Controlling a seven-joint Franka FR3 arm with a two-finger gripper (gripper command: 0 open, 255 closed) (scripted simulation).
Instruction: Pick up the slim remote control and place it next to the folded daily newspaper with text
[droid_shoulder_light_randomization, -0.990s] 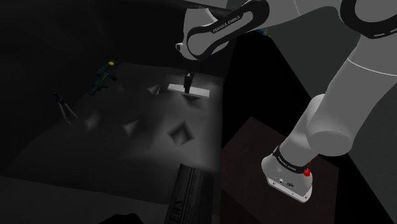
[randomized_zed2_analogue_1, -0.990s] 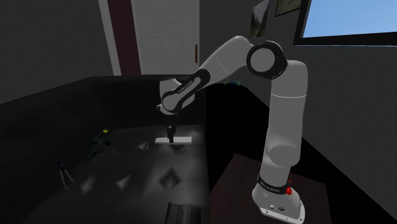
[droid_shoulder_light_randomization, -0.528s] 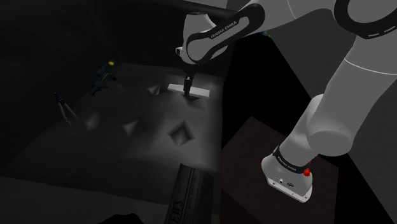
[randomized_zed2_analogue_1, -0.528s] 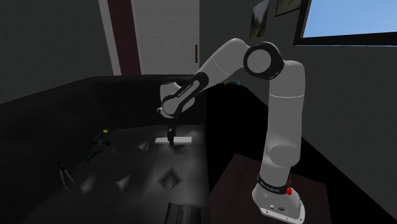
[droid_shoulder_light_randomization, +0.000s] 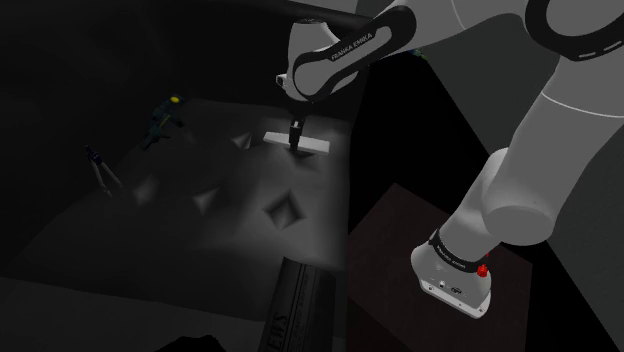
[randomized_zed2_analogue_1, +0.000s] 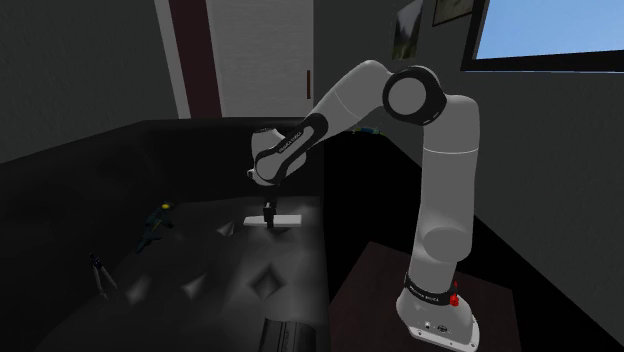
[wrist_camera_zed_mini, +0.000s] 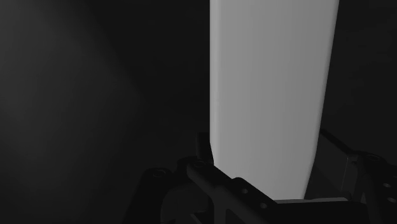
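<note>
In the shoulder view, your gripper (droid_shoulder_light_randomization: 296, 140) stands straight down on the pale remote (droid_shoulder_light_randomization: 316, 146), which lies flat on the dark cushion. The newspaper (droid_shoulder_light_randomization: 295, 300) lies well apart, toward that view's lower edge.

The second exterior view shows the gripper (randomized_zed2_analogue_1: 267, 214) over the remote's (randomized_zed2_analogue_1: 288, 220) middle.

In the wrist view, the remote's (wrist_camera_zed_mini: 273, 89) long axis runs straight through the gripper (wrist_camera_zed_mini: 264, 153). You cannot tell whether it is clamped.

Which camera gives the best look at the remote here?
The wrist view: the remote appears large, a plain pale slab at the gripper. The shoulder and second exterior views show it small, partly behind the gripper.
</note>
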